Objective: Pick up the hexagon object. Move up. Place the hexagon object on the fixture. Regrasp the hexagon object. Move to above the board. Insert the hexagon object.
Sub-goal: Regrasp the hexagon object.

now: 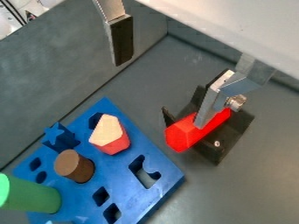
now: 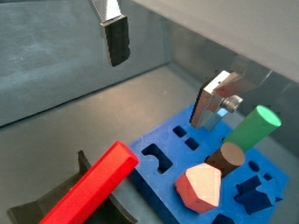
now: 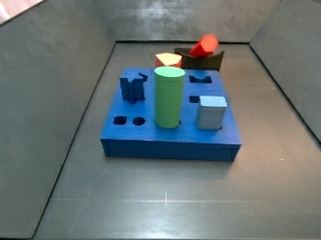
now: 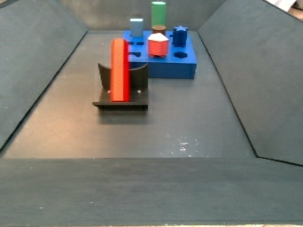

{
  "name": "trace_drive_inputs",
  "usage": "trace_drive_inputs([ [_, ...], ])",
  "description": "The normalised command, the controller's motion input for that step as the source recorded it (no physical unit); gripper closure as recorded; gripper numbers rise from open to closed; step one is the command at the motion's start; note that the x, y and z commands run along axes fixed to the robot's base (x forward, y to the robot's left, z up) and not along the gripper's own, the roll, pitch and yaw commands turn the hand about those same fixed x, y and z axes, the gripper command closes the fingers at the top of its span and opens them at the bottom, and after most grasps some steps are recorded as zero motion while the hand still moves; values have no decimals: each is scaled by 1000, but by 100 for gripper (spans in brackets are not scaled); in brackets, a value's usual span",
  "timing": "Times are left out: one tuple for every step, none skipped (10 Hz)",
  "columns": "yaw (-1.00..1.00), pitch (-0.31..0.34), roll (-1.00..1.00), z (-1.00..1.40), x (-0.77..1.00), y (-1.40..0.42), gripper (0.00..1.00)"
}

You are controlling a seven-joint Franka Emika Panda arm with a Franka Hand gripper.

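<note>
Red hexagon object (image 4: 119, 66) on fixture (image 4: 120, 96), beside blue board (image 3: 172, 131).

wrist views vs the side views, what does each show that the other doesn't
Only the wrist views: the gripper, jaws open and empty, above the fixture and board. Only the side views: the whole grey-blue cube on the board. Both: the red hexagon object resting on the fixture, and the green cylinder in the board.
</note>
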Motion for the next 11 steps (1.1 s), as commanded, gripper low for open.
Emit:
trace_drive_inputs([
  [3,14,1000,6,-19,-69,0],
  [4,12,1000,8,-12,3,0],
  [5,13,1000,12,-8,-22,0],
  [6,15,1000,11,-9,-23,0],
  [9,22,1000,9,2,-20,0],
  [11,27,1000,9,9,-18,0],
  [15,41,1000,-3,33,-23,0],
  [17,48,1000,-9,41,-26,0],
  [23,64,1000,-6,56,-30,0],
  [28,79,1000,-5,69,-32,0],
  [38,105,1000,-3,87,-35,0],
])
